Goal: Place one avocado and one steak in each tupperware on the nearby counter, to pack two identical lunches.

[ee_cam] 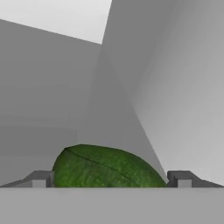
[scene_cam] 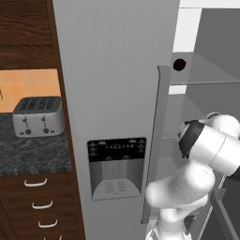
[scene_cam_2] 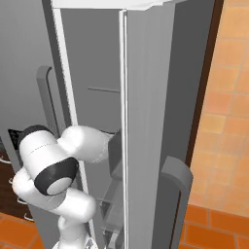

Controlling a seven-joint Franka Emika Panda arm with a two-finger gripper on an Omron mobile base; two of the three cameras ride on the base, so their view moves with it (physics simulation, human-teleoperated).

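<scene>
Item one, the largest I can see: a tall grey fridge [scene_cam: 112,93] with a closed door carrying a dispenser panel [scene_cam: 116,166] and a long vertical handle [scene_cam: 154,140]; my arm reaches past that door's edge into the open compartment beside it, so the tool sits inside the fridge interior. Item two: the open fridge door [scene_cam_2: 151,121], seen edge-on in the right base view, standing on the far side of my arm, with a curved grey handle [scene_cam_2: 177,194] low on its outer face. Item three: the counter [scene_cam: 33,152], black-grey speckled stone, well off to the side of the tool beyond the closed door, with dark wooden drawers [scene_cam: 40,206] and curved silver pulls beneath it. Item four: a silver four-slot toaster [scene_cam: 38,116] standing on that counter, well apart from the tool. Item five: the gripper [ee_cam: 111,180], its jaws closed on the avocado, holding it; I see the two dark fingertips [ee_cam: 40,178] at either side of the hand view. Item six: the avocado [ee_cam: 105,168], dark green and rounded, held directly ahead of the tool and between the two fingers, with plain grey fridge walls behind it; both fingers touch it.
</scene>
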